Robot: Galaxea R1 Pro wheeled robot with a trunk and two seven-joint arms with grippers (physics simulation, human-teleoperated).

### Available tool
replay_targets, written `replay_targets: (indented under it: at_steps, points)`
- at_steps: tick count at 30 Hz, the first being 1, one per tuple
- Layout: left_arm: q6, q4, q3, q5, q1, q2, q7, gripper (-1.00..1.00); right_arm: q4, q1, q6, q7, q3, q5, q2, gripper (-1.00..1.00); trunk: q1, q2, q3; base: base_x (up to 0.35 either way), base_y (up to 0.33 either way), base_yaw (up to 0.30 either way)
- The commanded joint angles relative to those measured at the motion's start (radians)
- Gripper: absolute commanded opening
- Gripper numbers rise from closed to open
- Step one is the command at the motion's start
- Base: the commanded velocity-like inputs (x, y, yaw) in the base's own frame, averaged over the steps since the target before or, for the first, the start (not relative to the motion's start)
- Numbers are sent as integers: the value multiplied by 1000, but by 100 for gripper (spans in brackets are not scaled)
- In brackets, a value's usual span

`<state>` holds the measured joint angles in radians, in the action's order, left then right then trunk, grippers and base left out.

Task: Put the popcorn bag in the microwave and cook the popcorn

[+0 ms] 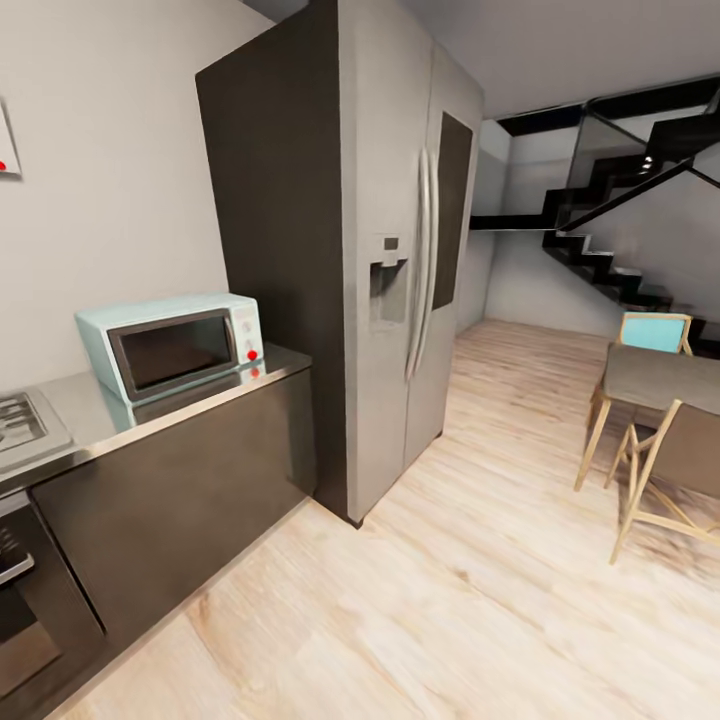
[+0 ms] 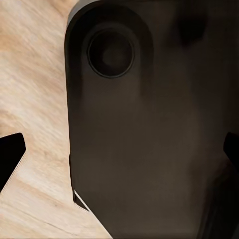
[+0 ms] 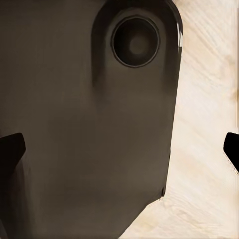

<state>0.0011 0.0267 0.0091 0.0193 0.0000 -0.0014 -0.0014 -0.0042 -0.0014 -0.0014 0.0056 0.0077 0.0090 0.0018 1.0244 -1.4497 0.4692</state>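
From where the robot stands, the small pale mint-blue microwave with its dark glass door sits shut at the far end of the long brushed-steel grey tabletop, pushed back near the wall and just beside the tall grey double-door fridge, which leaves bare steel in front of it for setting something down. A gas hob lies nearer along the steel, and a black built-in oven sits below it. The squat mustard-tan popcorn bag is nowhere on the stretch I can see, so I judge the robot must look further along before anything can be lifted.

Both arms hang low over the pale wood floor, against the robot's dark body. The left tool is released, its fingertips spread wide with nothing between them; the right tool is spread and bare likewise.
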Motion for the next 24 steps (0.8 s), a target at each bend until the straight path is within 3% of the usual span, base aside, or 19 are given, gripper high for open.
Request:
replay_targets:
  at_steps: [1, 16, 24]
  points:
    - [0, 1, 1, 2, 0, 0, 0, 100, 0, 0, 0, 1, 1, 1, 0, 100, 1, 0, 1, 321, 0, 0]
    - [0, 1, 0, 2, 0, 0, 0, 100, 0, 0, 0, 1, 1, 2, 0, 100, 1, 0, 1, 321, -1, 0]
    - [0, 1, 0, 2, 0, 0, 0, 100, 0, 0, 0, 0, -2, 2, 1, 100, 1, 0, 1, 318, -93, 0]
